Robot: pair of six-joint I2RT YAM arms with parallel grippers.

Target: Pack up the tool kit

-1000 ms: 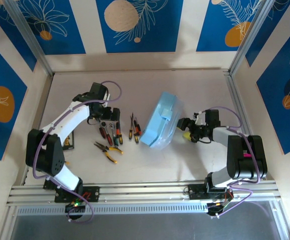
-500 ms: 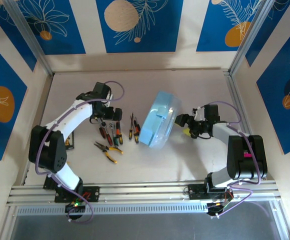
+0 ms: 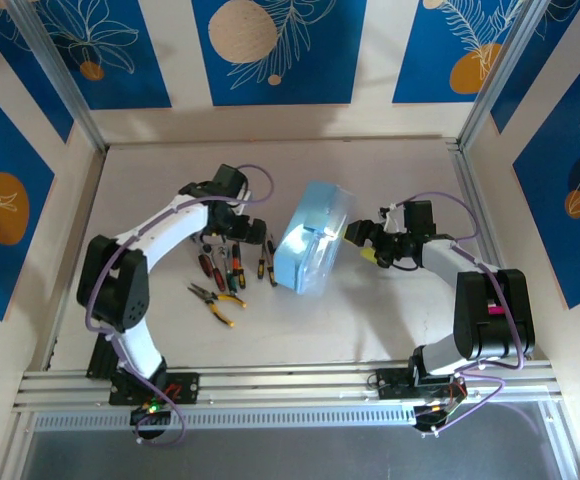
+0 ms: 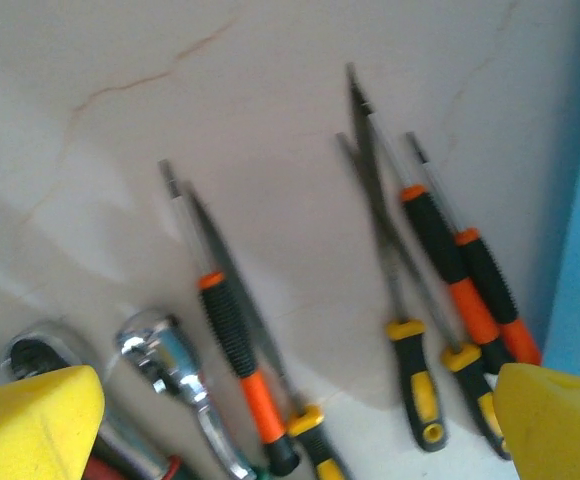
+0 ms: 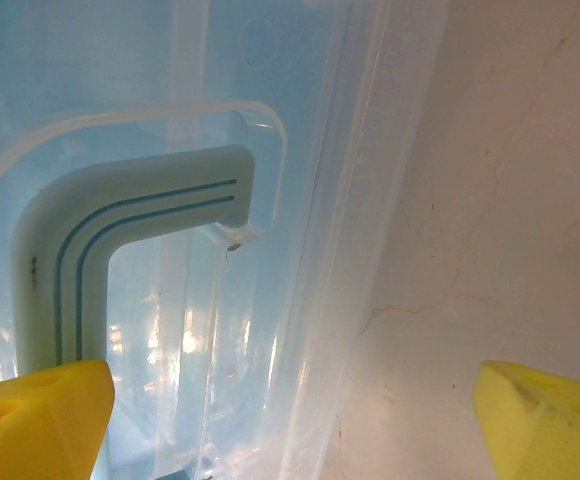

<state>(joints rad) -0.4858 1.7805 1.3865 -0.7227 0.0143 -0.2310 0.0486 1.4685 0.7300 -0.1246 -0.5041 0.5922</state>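
A translucent light-blue case (image 3: 312,238) lay slantwise at the middle of the tabletop (image 3: 400,180), with screwdrivers (image 3: 235,262) and pliers (image 3: 216,297) loose just to its left. The left pincer (image 3: 250,230) hung spread wide over the screwdrivers; the right pincer (image 3: 358,242), also spread wide, straddled the case's right rim. A nudge there could slide the light case onto the tools, and the screwdrivers lay so close together that a closing pincer might catch two at once.
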